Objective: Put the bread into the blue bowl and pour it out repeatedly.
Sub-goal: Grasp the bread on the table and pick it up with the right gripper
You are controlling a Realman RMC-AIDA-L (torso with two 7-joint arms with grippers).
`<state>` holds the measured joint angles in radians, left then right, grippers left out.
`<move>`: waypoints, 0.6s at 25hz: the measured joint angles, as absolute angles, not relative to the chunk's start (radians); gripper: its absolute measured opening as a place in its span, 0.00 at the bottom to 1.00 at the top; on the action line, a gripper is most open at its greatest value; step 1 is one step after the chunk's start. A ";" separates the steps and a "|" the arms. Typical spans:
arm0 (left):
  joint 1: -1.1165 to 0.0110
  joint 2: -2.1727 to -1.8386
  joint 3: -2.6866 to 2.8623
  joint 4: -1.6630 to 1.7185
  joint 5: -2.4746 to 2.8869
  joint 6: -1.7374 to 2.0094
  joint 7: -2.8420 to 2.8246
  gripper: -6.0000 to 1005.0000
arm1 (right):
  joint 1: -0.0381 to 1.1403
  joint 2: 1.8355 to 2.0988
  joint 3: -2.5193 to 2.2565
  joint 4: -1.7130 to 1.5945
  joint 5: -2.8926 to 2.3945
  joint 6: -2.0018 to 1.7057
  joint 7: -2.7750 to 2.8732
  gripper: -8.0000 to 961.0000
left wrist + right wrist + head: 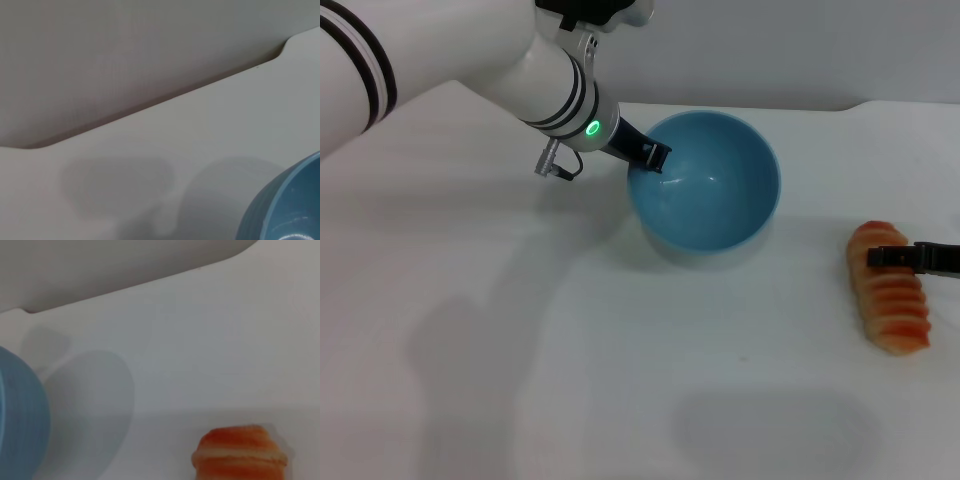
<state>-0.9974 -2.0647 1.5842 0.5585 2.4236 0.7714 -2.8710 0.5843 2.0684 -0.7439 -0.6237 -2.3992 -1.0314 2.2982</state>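
The blue bowl [720,200] stands upright and empty at the table's middle back. It also shows in the left wrist view [285,210] and the right wrist view [20,420]. My left gripper [653,155] reaches in from the upper left and is shut on the bowl's left rim. The bread [892,305], an orange-red ridged loaf with pale stripes, lies on the table to the right of the bowl and apart from it. One end of it shows in the right wrist view [240,455]. My right gripper [880,258] comes in from the right edge and sits over the loaf's far part.
The white table [520,350] ends at a back edge [150,107] with a step near its right corner [860,105]. A grey wall stands behind it. My left arm's shadow falls on the table at the front left.
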 joint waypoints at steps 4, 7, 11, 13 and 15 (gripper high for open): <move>-0.993 -2.063 1.581 0.558 2.423 0.772 -2.870 0.01 | 0.585 2.068 -0.745 -0.622 -2.401 -1.033 2.298 0.63; -0.991 -2.063 1.582 0.559 2.423 0.772 -2.869 0.01 | 0.587 2.068 -0.745 -0.622 -2.401 -1.035 2.298 0.62; -0.991 -2.063 1.584 0.559 2.422 0.771 -2.869 0.01 | 0.589 2.068 -0.765 -0.622 -2.403 -1.036 2.296 0.61; -0.991 -2.063 1.584 0.559 2.422 0.771 -2.868 0.01 | 0.589 2.068 -0.778 -0.621 -2.403 -1.033 2.296 0.61; -0.991 -2.063 1.584 0.561 2.422 0.771 -2.868 0.01 | 0.588 2.068 -0.784 -0.621 -2.403 -1.030 2.296 0.61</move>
<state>-0.9909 -2.0631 1.5843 0.5607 2.4220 0.7705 -2.8684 0.5877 2.0677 -0.7842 -0.6212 -2.4027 -1.0302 2.2957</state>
